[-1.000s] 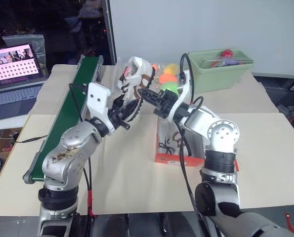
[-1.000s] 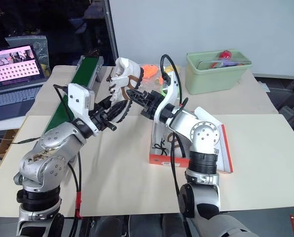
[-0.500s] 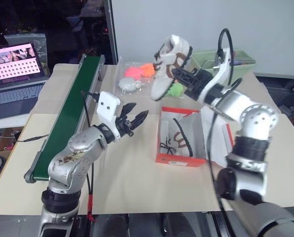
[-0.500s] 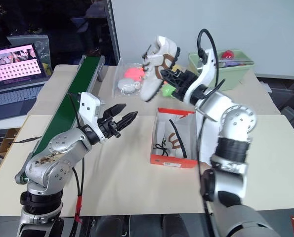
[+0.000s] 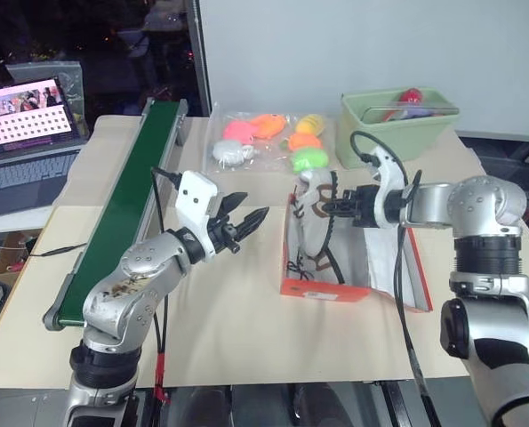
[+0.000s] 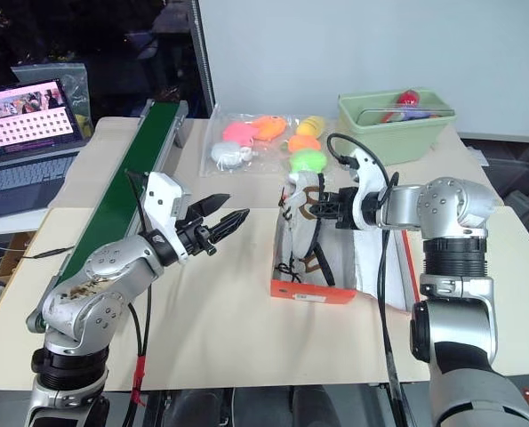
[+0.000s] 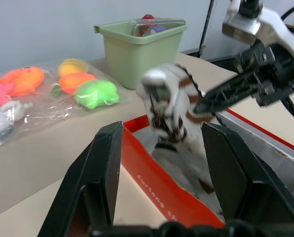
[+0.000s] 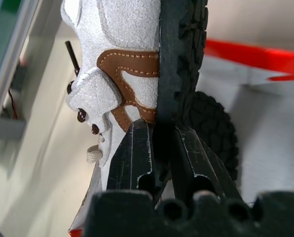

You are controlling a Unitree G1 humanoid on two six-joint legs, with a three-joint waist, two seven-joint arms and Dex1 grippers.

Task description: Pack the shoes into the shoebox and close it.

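I am seeing my right gripper (image 5: 329, 206) pinching a white sneaker (image 6: 298, 197) by its black sole, fingers pressed tight on the edge, and holding it tilted over the far end of the red-orange shoebox (image 5: 322, 286). The second sneaker (image 5: 313, 261) is lying inside the box on the white lining, its dark laces showing. The box lid (image 5: 404, 267) is open along the box's right edge.

My left gripper (image 5: 244, 220) is hovering just left of the box with its fingers spread and nothing between them, pointing toward the box wall.

Around the work area I am watching a green conveyor belt (image 5: 122, 200) running along the left, a laptop (image 5: 24, 133) beyond it, bagged soft toys (image 5: 268, 142) in pink, orange, yellow and green lying behind the box, and a pale green bin (image 5: 396, 123) at the far right corner. The toys are sitting near the box's far end, right beside the bin.
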